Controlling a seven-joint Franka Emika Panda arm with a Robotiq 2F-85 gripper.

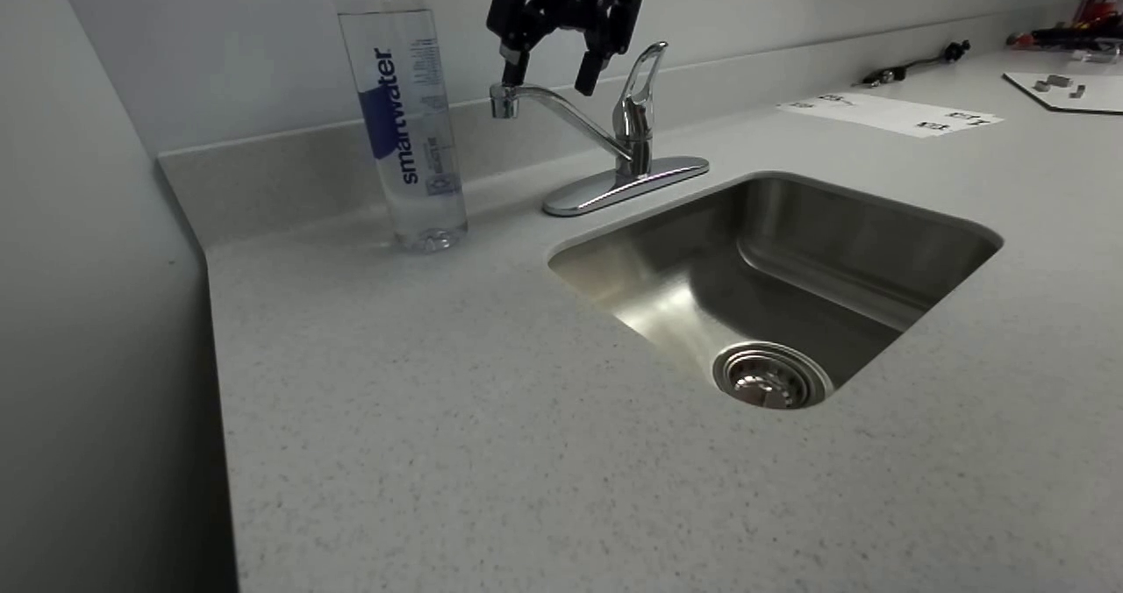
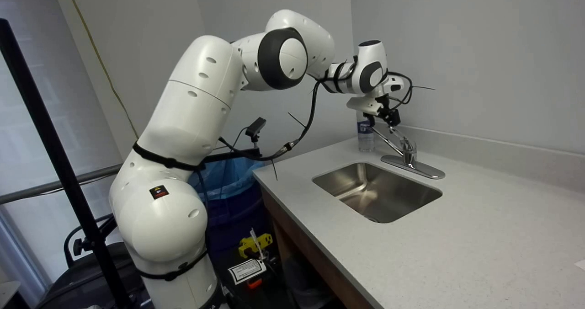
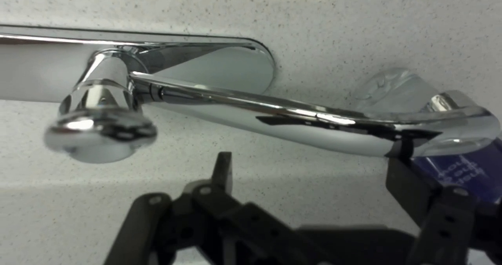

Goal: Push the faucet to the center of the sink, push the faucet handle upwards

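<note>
The chrome faucet (image 1: 633,159) stands on its oval plate behind the steel sink (image 1: 790,286); both also show in the other exterior picture, faucet (image 2: 409,153) and sink (image 2: 365,190). Its long spout (image 3: 294,116) points sideways toward the water bottle, not over the basin. The short faucet handle (image 1: 633,117) tilts steeply up; in the wrist view its rounded end (image 3: 100,126) is at left. My gripper (image 1: 550,84) is open and empty on the wall side of the spout (image 3: 310,157). One fingertip is at the spout's outer end; I cannot tell whether it touches. The other is between spout and handle.
A clear water bottle (image 1: 408,137) stands on the counter close to the spout's end, also in the wrist view (image 3: 459,171). The backsplash (image 1: 298,185) and wall are behind the faucet. Paper sheets (image 1: 886,115) and a black cable (image 1: 912,65) lie farther along.
</note>
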